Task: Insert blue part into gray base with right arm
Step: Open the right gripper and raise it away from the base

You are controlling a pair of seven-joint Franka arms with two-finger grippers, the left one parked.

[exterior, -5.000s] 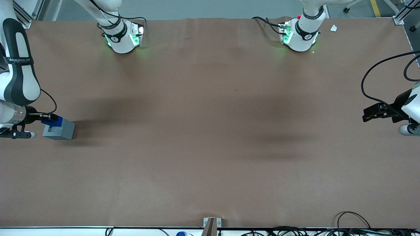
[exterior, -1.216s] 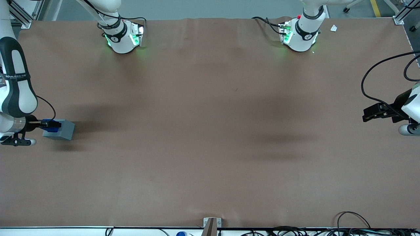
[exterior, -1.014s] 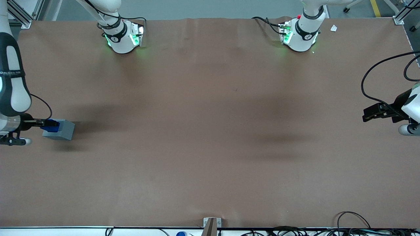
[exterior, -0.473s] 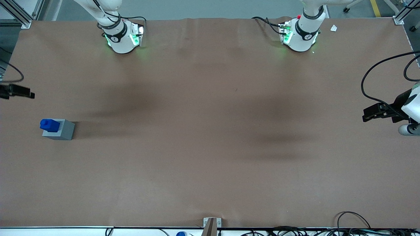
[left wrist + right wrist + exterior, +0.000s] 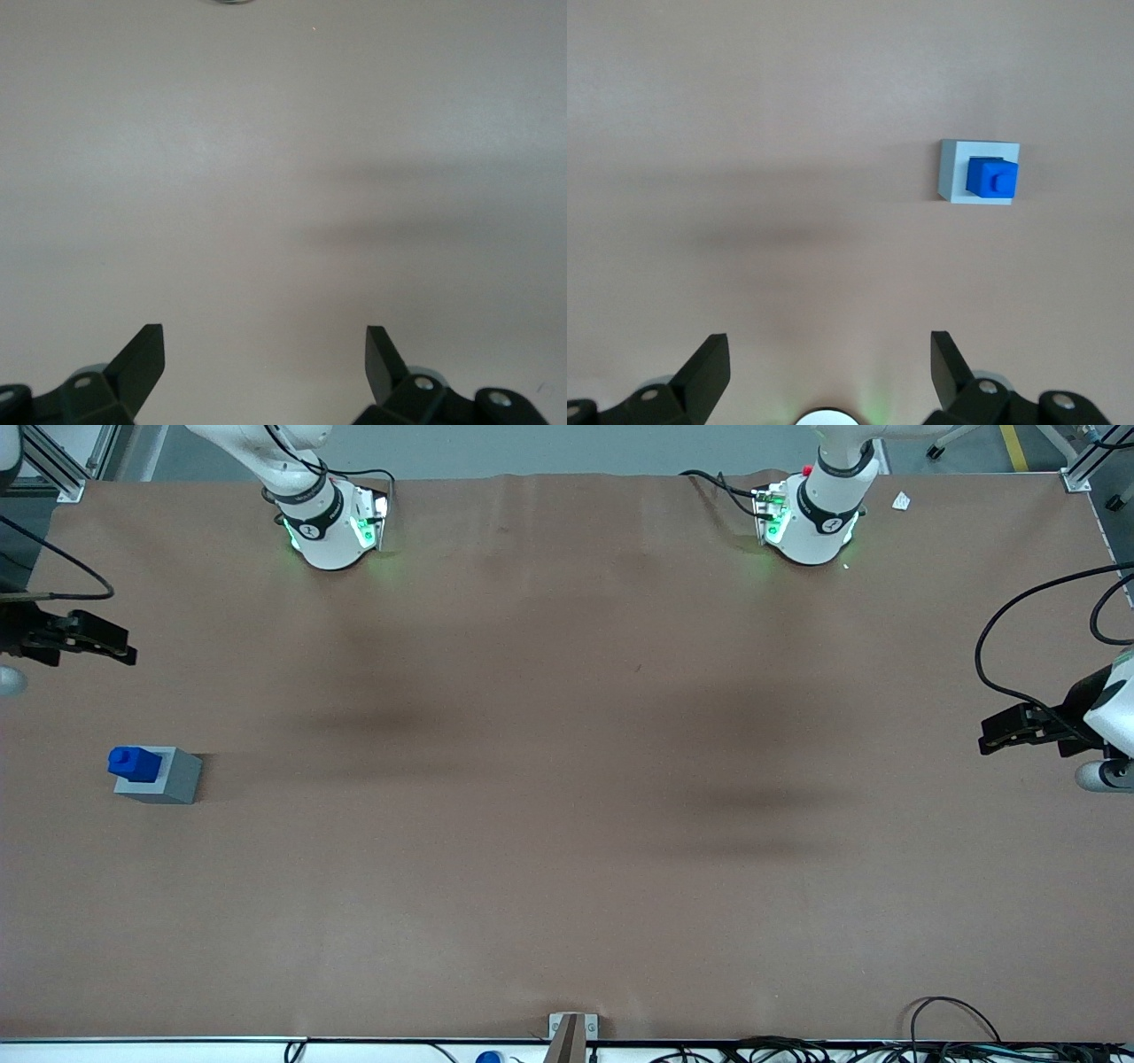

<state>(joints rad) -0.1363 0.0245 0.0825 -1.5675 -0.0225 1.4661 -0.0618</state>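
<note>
Blue part [image 5: 133,762] sits in gray base [image 5: 168,779]; gripper [image 5: 111,648] fingers apart, clear above.

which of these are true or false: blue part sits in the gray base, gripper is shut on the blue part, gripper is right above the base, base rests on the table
1. The blue part sits in the gray base. True.
2. The gripper is shut on the blue part. False: it is open and holds nothing.
3. The gripper is directly above the base. False: it is apart from it, farther from the front camera.
4. The base rests on the brown table. True.
</note>
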